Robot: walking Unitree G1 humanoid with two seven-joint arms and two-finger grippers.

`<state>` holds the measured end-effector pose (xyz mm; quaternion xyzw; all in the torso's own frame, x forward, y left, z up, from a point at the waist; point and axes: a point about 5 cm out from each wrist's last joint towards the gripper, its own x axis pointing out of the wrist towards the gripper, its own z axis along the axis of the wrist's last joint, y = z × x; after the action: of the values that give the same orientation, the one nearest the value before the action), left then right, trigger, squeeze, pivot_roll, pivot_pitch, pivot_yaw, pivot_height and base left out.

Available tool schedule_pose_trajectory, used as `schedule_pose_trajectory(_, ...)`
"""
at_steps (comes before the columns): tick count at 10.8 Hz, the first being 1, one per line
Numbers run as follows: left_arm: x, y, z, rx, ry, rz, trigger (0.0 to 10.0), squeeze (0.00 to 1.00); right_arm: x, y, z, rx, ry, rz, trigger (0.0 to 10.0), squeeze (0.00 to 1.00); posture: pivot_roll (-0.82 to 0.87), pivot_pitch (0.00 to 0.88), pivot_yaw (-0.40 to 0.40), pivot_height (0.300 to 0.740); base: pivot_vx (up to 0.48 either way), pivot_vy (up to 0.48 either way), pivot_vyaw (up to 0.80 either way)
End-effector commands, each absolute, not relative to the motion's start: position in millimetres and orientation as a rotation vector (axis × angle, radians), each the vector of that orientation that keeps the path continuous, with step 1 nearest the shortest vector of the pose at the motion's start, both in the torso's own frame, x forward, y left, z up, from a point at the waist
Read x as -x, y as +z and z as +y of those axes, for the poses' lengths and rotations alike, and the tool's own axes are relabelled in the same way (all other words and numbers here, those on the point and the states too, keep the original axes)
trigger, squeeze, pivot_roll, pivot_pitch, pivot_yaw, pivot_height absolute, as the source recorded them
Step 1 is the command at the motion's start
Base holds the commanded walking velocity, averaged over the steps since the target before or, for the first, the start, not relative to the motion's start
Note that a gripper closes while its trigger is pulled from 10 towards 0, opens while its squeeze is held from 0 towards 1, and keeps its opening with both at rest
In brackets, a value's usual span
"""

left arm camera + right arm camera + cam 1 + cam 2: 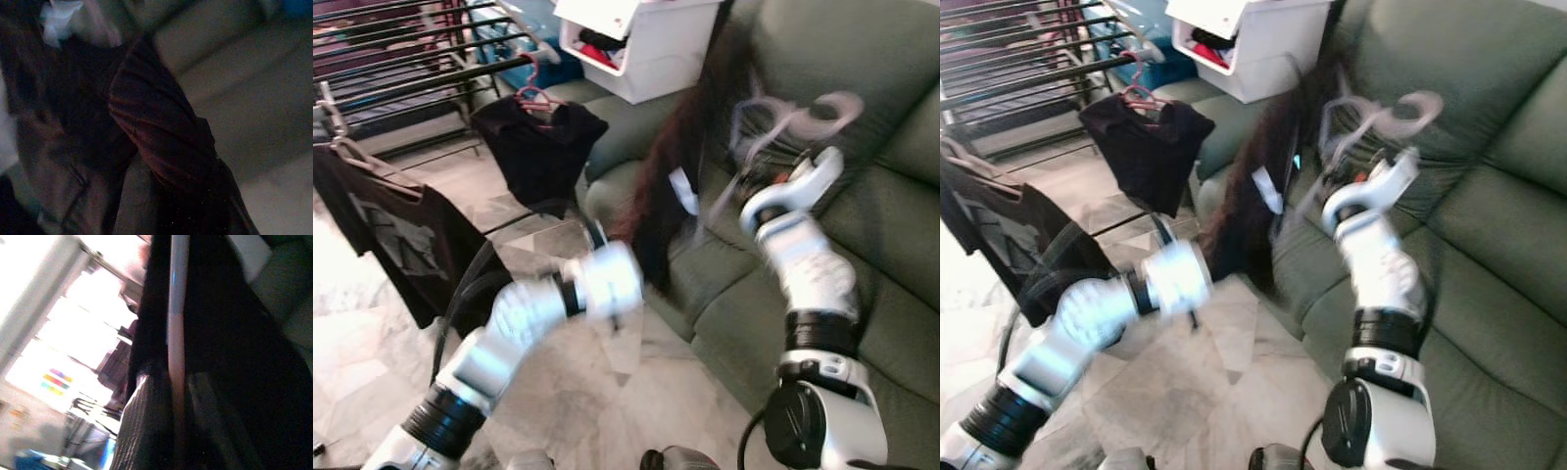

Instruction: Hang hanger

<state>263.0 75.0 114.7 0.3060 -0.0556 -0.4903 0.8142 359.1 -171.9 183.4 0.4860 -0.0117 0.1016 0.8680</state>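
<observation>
Here the right end effector [773, 181] is raised in front of the green upholstered sofa [891, 225], at the sofa's seat front, and carries a pale pink plastic hanger [793, 116] whose blurred loops stand above the wrist; the view along its fingers shows the hanger's pale bar [177, 333] running between them against dark cloth, so it looks clamped on the hanger. A long dark reddish-brown garment [671, 176] with a white label hangs from that hanger, trailing down over the sofa's front edge toward the marble-patterned floor [372, 323].

The left end effector [607, 279] reaches to the lower part of the same garment, just beside the sofa's front edge; motion blur hides its fingers in the head views, and the left wrist view is dark, showing folds of the reddish-brown cloth [161, 142] close up, so whether it is open or closed I cannot tell.

At the far left stands a black metal drying rack [411, 69]. A small black garment on a red hanger [540, 142] hangs from its near rail, and a black printed T-shirt [396, 235] hangs at its left end. A white plastic bin [646, 44] sits on the sofa's far end.
</observation>
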Motion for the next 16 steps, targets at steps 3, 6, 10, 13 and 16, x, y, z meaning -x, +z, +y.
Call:
schedule_pose_trajectory(3,-273.8,77.3,107.2,-0.868,-0.917,-0.024,10.0,0.00,-341.7,222.7,-151.9,-1.037,0.469,-0.135,10.0,0.00,-0.10,0.000,-0.039,0.740,0.000,0.000,0.00)
schedule_pose_trajectory(6,-268.3,69.4,112.6,-0.843,-0.901,-0.017,10.0,0.00,-341.6,208.1,-155.7,-0.397,0.419,-0.146,10.0,0.00,-0.10,0.000,-0.042,0.740,0.000,0.000,0.00)
schedule_pose_trajectory(10,-271.6,62.4,100.3,-0.804,-0.930,-0.005,10.0,1.00,-321.6,192.0,-139.3,-0.100,0.506,-0.192,10.0,0.00,-0.10,0.000,-0.042,0.740,0.000,0.000,0.00)
schedule_pose_trajectory(13,-271.3,55.9,105.8,-0.751,-0.938,0.036,10.0,1.00,-299.3,163.3,-130.2,-0.038,0.524,-0.164,10.0,0.00,-0.10,0.000,-0.029,0.740,0.000,0.000,0.00)
schedule_pose_trajectory(16,-263.9,55.4,110.3,-0.631,-0.940,0.052,10.0,1.00,-295.1,150.2,-133.9,0.084,0.480,-0.185,10.0,0.00,-0.10,0.000,-0.026,0.740,0.000,0.000,0.00)
